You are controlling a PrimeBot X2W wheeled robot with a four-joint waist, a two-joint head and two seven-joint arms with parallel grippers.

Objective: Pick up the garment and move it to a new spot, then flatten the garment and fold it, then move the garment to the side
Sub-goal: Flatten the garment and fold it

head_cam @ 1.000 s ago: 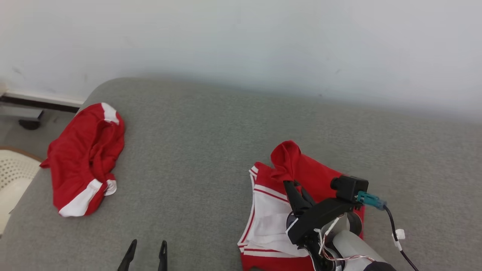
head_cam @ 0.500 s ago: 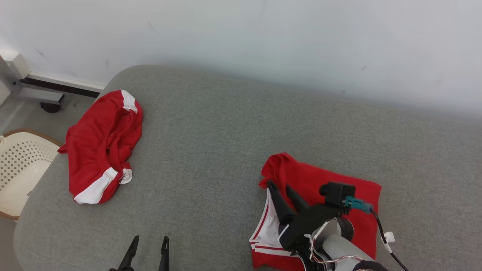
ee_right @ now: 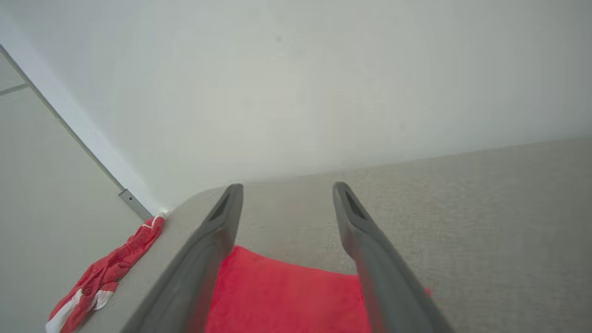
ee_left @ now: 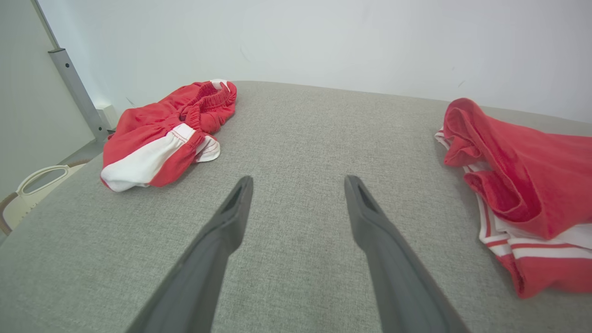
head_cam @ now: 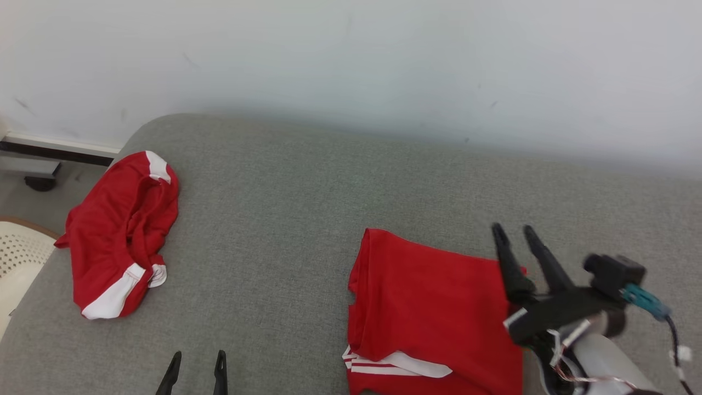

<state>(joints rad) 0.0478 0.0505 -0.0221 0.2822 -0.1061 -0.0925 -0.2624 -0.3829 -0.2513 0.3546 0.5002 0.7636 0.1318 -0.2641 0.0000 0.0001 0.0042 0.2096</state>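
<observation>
Red garment (head_cam: 433, 307) lies folded over, near right on the grey cushion (head_cam: 285, 219). A second ago my right gripper (head_cam: 512, 227) pinched its flap; now it hangs off the right edge, fingers apart, empty. Fold looks done; the shift aside remains. Left gripper (head_cam: 198, 354) spread, idle at the near edge.

Left wrist view: bare cushion runs from the garment to a second red garment (ee_left: 162, 134) far left.

Right wrist view: wall (ee_right: 323, 69) rises close behind the far edge.

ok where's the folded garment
In the head view the folded garment lies at lower right on the grey surface, its right edge beside the open right gripper.
</observation>
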